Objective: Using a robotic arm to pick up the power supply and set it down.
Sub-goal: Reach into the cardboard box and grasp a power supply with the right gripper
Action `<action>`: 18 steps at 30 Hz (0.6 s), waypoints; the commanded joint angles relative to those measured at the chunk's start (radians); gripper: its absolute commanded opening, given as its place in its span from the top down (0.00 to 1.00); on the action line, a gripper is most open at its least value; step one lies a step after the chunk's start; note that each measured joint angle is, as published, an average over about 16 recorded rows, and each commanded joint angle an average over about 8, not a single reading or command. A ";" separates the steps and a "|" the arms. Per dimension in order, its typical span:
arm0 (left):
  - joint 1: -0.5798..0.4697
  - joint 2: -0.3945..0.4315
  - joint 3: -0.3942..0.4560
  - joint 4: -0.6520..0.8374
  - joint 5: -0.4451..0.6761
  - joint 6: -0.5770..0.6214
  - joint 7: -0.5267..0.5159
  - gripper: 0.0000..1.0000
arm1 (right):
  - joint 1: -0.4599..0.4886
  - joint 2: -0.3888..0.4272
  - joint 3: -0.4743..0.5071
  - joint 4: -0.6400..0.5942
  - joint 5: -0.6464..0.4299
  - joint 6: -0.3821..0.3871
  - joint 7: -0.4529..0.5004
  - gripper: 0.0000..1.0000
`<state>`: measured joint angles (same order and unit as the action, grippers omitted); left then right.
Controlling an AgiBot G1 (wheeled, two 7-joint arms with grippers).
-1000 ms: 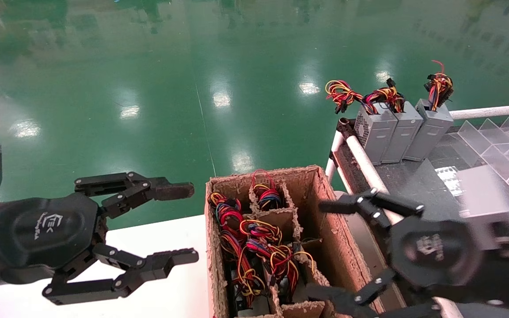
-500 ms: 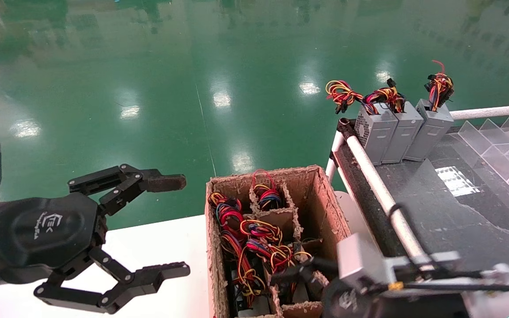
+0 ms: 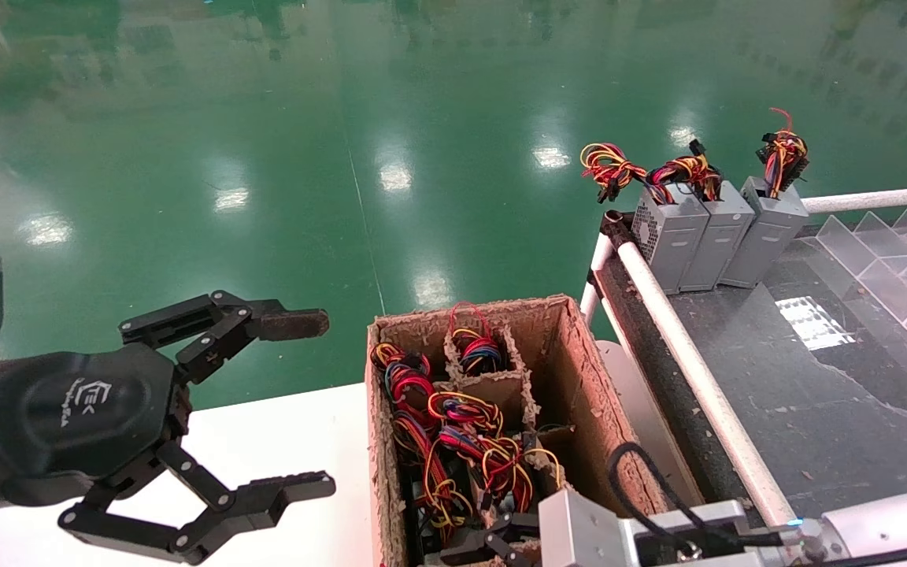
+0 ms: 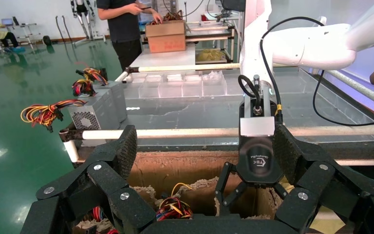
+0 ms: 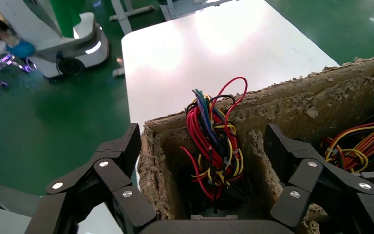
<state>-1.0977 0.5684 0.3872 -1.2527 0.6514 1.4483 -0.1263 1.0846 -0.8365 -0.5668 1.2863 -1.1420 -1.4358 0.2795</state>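
My right gripper [image 3: 489, 543] is low over the near end of the cardboard box [image 3: 587, 378], fingers open. In the right wrist view that gripper [image 5: 204, 151] straddles one compartment. A power supply stands in it, its red-yellow-black wire bundle [image 5: 214, 141] sticking up between the fingers without touching them; its body is mostly hidden in the dark cell. More wire bundles [image 3: 461, 441] fill neighbouring cells. The left wrist view shows the right gripper [image 4: 255, 187] reaching down into the box. My left gripper [image 3: 312, 405], with a brownish fingertip, hovers open left of the box, holding nothing.
Three grey power supplies [image 3: 717, 232] stand upright at the far end of the black surface [image 3: 816, 378] on the right, behind a white rail [image 3: 690, 354]. Clear dividers [image 3: 894, 260] lie far right. A white table [image 3: 280, 441] lies under the left gripper. Green floor lies beyond.
My right arm has swung from beside the box's right wall down over its near end, the gripper now pointing into a compartment. The left gripper opened fully.
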 commanded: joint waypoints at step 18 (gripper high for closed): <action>0.000 0.000 0.000 0.000 0.000 0.000 0.000 0.00 | -0.042 -0.013 0.005 0.038 -0.035 0.074 -0.043 1.00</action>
<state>-1.0978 0.5684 0.3873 -1.2527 0.6513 1.4483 -0.1263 1.0430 -0.8499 -0.5618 1.3245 -1.1757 -1.3632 0.2373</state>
